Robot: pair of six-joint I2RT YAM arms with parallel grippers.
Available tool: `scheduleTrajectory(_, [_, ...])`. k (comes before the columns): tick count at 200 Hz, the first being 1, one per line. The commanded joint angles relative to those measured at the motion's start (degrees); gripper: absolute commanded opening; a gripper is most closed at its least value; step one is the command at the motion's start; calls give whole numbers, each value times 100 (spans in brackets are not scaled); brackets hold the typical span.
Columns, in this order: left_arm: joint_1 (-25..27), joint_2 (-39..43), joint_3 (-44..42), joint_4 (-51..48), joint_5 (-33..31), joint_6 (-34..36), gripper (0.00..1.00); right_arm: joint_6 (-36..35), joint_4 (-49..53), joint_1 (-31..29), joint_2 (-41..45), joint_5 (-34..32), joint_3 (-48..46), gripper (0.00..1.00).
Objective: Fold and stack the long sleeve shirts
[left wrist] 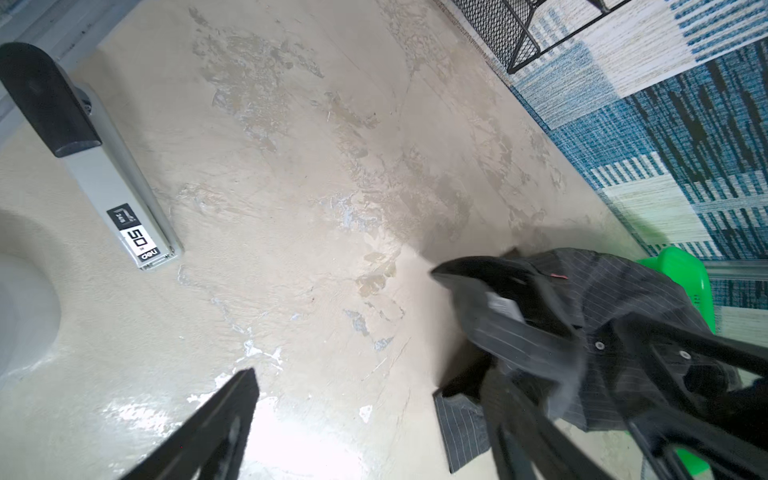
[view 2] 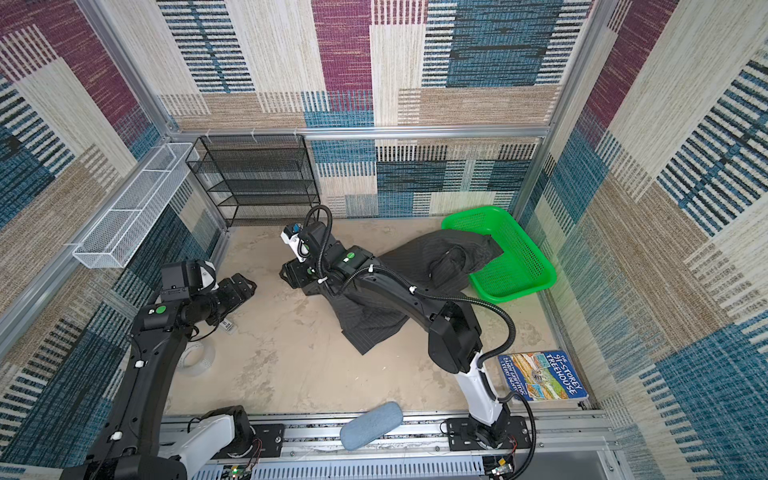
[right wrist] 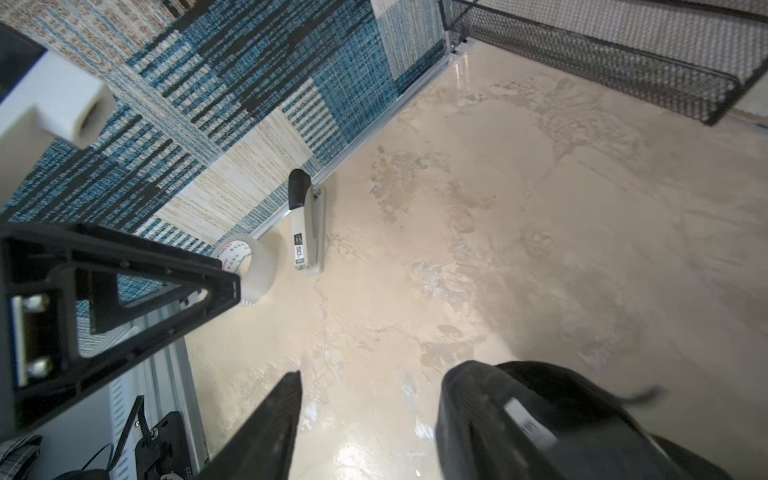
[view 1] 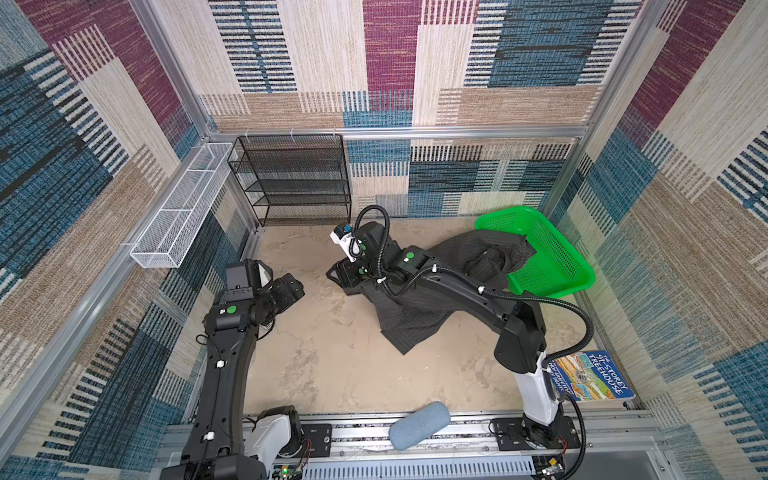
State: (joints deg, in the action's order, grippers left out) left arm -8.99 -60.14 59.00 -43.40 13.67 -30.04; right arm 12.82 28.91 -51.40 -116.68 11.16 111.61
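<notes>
Beige tabletop (view 1: 324, 365) with shirt (view 1: 415, 316), green basket (view 1: 552, 257), book (view 1: 594, 378), stapler (left wrist: 112, 178), seemingly tape roll (right wrist: 257, 266).

Black arms (view 1: 224, 374), white base segments (view 1: 536, 395), green round stickers (view 1: 231, 309), corrugated black cable (view 1: 561, 305), white clips (view 1: 481, 289), truss-framed left claw (view 1: 300, 289).

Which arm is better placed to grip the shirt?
Right, probably: the right gripper sits at the shirt, fabric draped on it; the left gripper hovers open over bare table, apart from it.
</notes>
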Motion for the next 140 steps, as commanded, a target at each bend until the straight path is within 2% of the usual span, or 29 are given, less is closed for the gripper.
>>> scheduleTrajectory(1, [-15,-128,-78,-13,323,-140,94,151,-416,34,631,-566,-677,69])
scheduleTrajectory(35, [116,-467,-223,206,790,-239,94,519,-435,464,1917,-1126,-2161,71])
scheduleTrajectory(70, [911,-1017,-60,222,619,-203,95,907,-211,1264,3192,-1762,-3419,70])
scheduleTrajectory(96, [1429,-1334,25,291,464,-292,97,1113,-85,1778,3910,-2036,-4068,70])
scheduleTrajectory(140, [1877,-1632,-310,1092,422,-857,98,1188,313,2585,4714,-2543,-4728,70])
